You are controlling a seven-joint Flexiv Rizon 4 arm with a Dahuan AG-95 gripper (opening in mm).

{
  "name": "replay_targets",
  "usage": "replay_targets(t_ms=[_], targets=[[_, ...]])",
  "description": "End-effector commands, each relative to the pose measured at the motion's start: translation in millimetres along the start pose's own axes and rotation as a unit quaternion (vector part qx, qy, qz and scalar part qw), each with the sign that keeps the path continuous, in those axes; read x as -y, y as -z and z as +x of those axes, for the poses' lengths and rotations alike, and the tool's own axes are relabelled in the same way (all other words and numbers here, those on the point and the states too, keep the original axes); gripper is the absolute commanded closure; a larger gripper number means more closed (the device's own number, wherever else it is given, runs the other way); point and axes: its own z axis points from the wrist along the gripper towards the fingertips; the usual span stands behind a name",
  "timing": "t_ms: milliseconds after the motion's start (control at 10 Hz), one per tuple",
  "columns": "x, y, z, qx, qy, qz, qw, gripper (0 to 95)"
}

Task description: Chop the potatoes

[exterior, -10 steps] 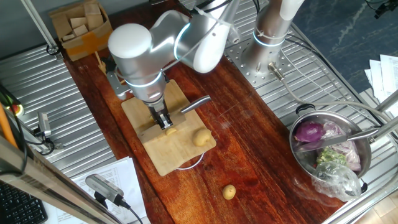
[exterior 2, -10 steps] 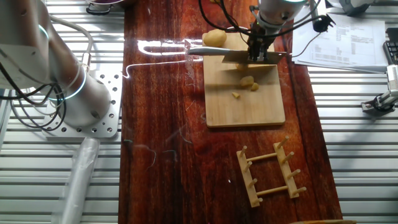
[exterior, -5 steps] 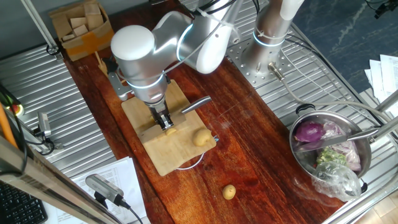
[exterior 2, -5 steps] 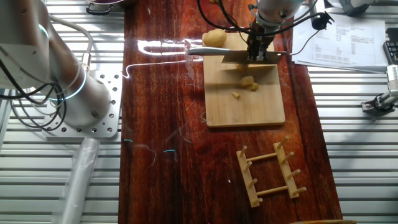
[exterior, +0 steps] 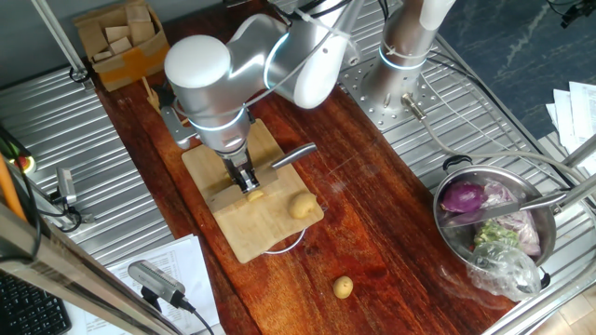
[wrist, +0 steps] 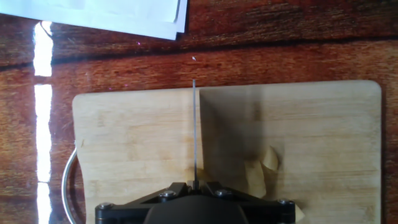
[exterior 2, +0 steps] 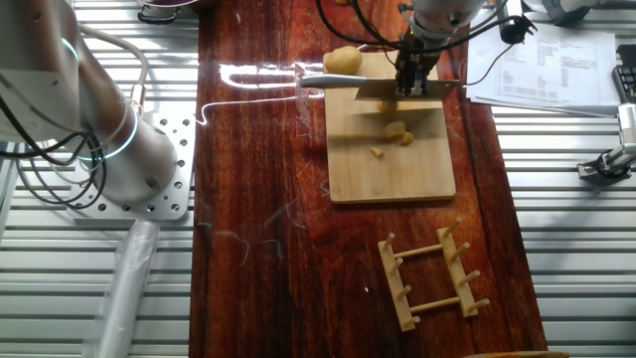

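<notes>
1. Your gripper [exterior: 244, 177] is over the cutting board [exterior: 265, 228], its two fingers pinched on the spine of one knife [exterior 2: 383, 88]. The blade stands edge-down across the board, with the handle sticking out past the board's edge over the wooden table [exterior: 372, 214].
2. In the hand view you see the knife [wrist: 194, 130] edge-on as a thin line running up the cutting board [wrist: 124, 137], with pale potato pieces [wrist: 260, 168] lying just beside it near the gripper body.
3. Count the potatoes. One larger whole potato [exterior: 302, 205] sits at the board's edge, near the blade but apart from it. One small whole potato [exterior: 343, 287] lies off the board on the table, well apart from the rest.
4. In the other fixed view you can make out about three cut potato pieces [exterior 2: 397, 130] on the cutting board [exterior 2: 417, 169], just beside the blade; one is a tiny scrap set slightly apart.
5. One metal pot [exterior: 447, 237] stands at the table's far side, holding a purple onion [exterior: 463, 197] and other scraps.
6. One wooden rack [exterior 2: 429, 274] lies on the table beyond the board.
</notes>
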Motion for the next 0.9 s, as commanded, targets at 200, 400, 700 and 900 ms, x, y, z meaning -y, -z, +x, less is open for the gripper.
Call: replay_targets(t_ms=[200,400,700,900], targets=[[1.1,3.4,0.8,0.001,-0.001,0.002,1.0,95.0],[1.8,-1.6,-0.1,0.005,-0.002,0.004,1.0,95.0],[-0.6,-13.2,0.0,0.011,-0.002,0.012,0.9999,95.0],[-1.0,-13.4,0.2,0.011,0.001,0.018,0.9998,95.0]])
